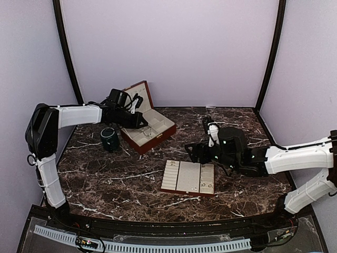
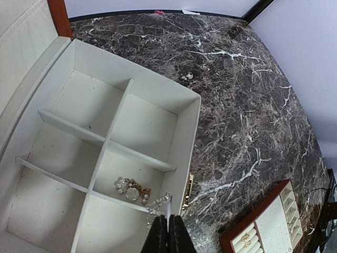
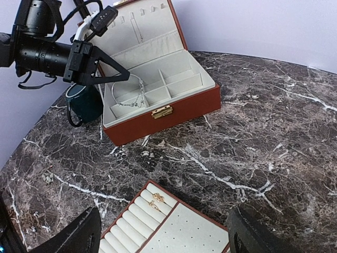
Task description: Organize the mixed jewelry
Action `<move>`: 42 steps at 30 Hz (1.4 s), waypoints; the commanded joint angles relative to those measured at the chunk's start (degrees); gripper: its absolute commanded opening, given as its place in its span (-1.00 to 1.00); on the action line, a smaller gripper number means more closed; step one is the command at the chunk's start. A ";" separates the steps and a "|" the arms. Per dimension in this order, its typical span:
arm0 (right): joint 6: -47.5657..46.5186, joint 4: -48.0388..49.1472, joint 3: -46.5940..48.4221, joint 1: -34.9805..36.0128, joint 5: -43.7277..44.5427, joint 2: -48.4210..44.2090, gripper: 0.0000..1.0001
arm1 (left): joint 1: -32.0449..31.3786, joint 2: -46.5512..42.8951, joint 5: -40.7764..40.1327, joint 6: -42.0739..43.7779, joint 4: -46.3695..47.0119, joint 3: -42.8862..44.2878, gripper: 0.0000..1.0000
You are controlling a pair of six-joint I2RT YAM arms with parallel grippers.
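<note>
Item: thin pale chain, pinched in the closed left fingers over a front compartment of the wooden box, by a jewelry cluster (right fingers spread wide, empty, above the tray); best lowered until slack, released clear of the dividers.

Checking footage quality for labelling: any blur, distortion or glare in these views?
Top external: even light, soft, jewelry on the tray barely resolvable. Left wrist: wide-angle stretch across the wooden box. Right wrist: end effector fingers dark, blurred.
</note>
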 commanded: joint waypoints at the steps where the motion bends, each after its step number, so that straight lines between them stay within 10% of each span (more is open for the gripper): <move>1: 1.61 1.70 0.05 -0.50 -1.05 0.24 0.67 | 0.36 -0.41 -0.69 0.55 -0.29 0.70 -1.00; 26: 2.58 2.15 2.35 -0.51 -2.75 3.67 0.67 | 1.41 -0.76 -1.30 2.79 0.75 -6.82 -0.98; 42: 2.76 1.68 2.29 -0.59 -2.25 2.41 0.67 | 1.41 -0.40 -2.21 6.79 -0.86 -5.03 -0.26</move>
